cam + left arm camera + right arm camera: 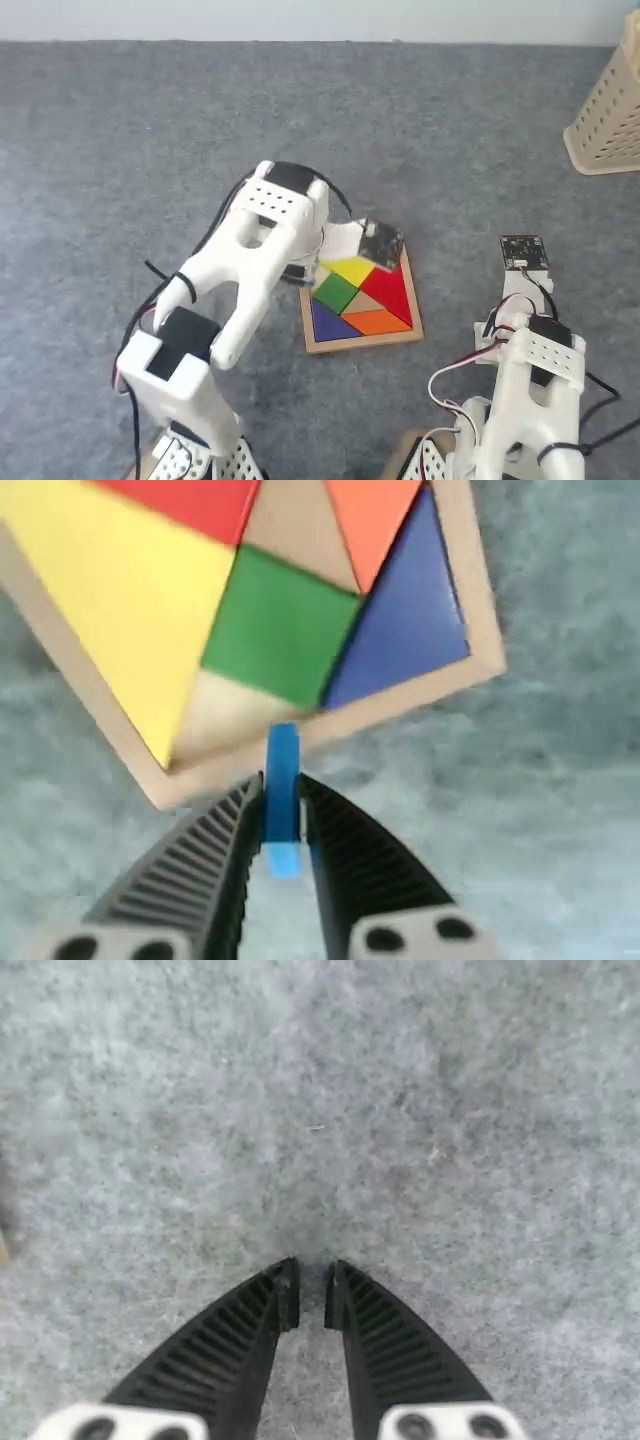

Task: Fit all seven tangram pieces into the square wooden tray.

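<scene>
From above: finding the square wooden tray (365, 342) lying flat on the grey desk (150, 130), with the yellow piece (352, 269), green piece (335, 292), red piece (390, 290), orange piece (378, 321) and dark blue piece (328, 320) already seated. Noting the left arm (250, 260) hanging over the tray's left edge, the right arm (530, 370) standing well apart, a beige basket (610, 110) off at the far right. Having open desk all around the tray.

From the left wrist: pinching a thin light-blue piece (283, 750) on edge, the left claw (281, 785) pressing its two flat faces, just beside the tray's rim and near a bare tan pocket (225, 715) between yellow and green. Judging it light, stiff and smooth, so probably swivelling under a loose pinch, with the flat faces offering the surest hold. Expecting a snug fit, needing it laid flat and squared, with the raised rim ready to catch a corner.

From the right wrist: keeping the right claw (311, 1290) drawn nearly together, holding nothing, over bare desk.
</scene>
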{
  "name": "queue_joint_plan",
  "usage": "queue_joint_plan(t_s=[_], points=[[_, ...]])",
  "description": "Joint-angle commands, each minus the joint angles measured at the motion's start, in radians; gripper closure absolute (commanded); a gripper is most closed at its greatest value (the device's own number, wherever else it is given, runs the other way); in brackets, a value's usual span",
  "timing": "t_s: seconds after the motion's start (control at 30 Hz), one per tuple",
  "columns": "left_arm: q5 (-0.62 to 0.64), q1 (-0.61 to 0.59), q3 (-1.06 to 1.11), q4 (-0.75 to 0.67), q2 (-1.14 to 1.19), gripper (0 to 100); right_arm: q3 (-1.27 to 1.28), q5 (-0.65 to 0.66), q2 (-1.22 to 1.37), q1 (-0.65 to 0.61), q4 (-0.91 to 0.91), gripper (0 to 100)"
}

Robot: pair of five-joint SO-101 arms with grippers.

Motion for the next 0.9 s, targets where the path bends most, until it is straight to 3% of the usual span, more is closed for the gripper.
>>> queue_joint_plan(t_s=[0.0, 0.13, 0.43, 0.63, 0.87], points=[[-0.124, 0.009, 0.010, -0.080, -0.063, 99, -0.005, 0.020, -0.021, -0.010, -0.015, 91.5], [-0.158, 0.018, 0.015, -0.132, -0.061, 99, -0.005, 0.020, -0.021, -0.010, -0.015, 91.5], [-0.163, 0.060, 0.013, -0.129, 0.028, 99, -0.005, 0.023, -0.021, -0.010, -0.015, 91.5], [-0.264, 0.063, 0.013, -0.078, 0.026, 98, -0.005, 0.023, -0.021, -0.010, -0.015, 91.5], [-0.267, 0.043, -0.004, -0.080, 0.000, 97, -0.005, 0.023, -0.021, -0.010, -0.015, 91.5]])
